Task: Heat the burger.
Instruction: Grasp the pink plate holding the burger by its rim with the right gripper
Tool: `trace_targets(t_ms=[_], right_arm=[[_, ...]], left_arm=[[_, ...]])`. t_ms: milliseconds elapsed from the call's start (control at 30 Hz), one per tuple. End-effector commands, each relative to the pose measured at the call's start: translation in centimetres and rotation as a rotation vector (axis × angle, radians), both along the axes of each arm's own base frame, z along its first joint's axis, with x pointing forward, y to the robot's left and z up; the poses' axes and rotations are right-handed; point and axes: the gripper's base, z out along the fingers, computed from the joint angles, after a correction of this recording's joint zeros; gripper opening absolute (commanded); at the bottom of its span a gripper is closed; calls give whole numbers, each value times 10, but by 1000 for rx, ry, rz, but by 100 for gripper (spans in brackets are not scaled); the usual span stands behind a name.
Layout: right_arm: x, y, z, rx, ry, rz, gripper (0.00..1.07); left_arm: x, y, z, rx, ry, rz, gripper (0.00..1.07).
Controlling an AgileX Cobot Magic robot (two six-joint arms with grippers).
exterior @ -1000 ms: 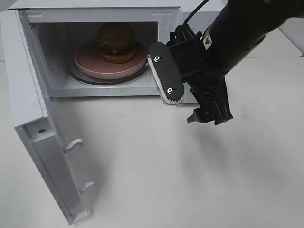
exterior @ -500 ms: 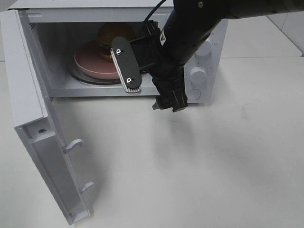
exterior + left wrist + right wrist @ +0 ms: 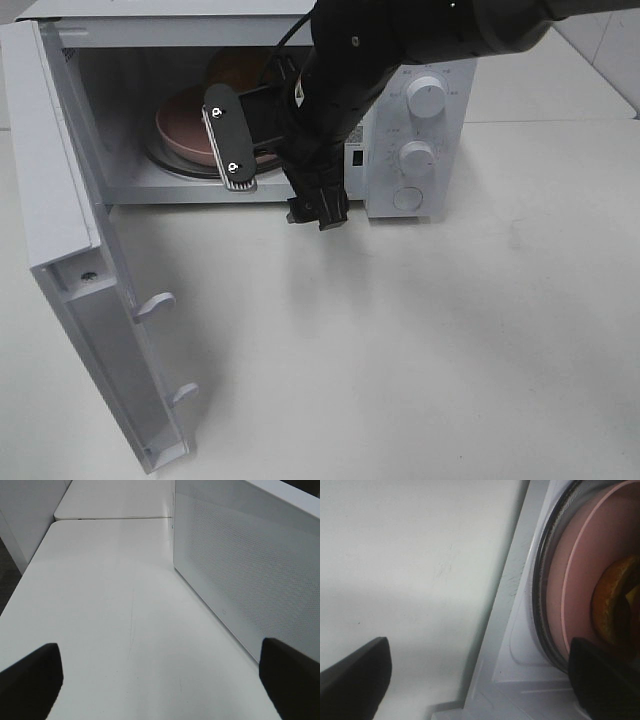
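One white tabletop (image 3: pixel 450 340) carries one white microwave (image 3: pixel 420 110) with its door (image 3: pixel 70 260) swung fully open and three round controls (image 3: pixel 416 157) stacked on its front panel. One black arm (image 3: pixel 380 60) reaches across the cavity mouth, its right pincer (image 3: pixel 290 190) empty with jaws spread wide; the left pincer (image 3: pixel 160 675), seen only in its wrist view, is likewise spread and empty beside the microwave's perforated side wall (image 3: pixel 235 565). Inside the cavity, one pink plate (image 3: pixel 185 130) rests on the glass turntable (image 3: pixel 542 605) and holds one burger (image 3: pixel 235 68), largely hidden behind the arm.
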Motion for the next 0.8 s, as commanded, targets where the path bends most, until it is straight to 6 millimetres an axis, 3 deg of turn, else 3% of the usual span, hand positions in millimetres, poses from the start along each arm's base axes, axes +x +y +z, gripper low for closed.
trace_targets(t_ms=[33,367,800], right_arm=[[8,8,-6,9,-2,-7,90],[37,30,-27,37,-12,-42,87],[60,40,-48,32,-17,-79,86]], left_arm=[[-2,-1,-1,-13,-17,-1,100],[-2,-1,-1,-13,-17,-1,100],[-2,-1,-1,-12,-17,0,100]])
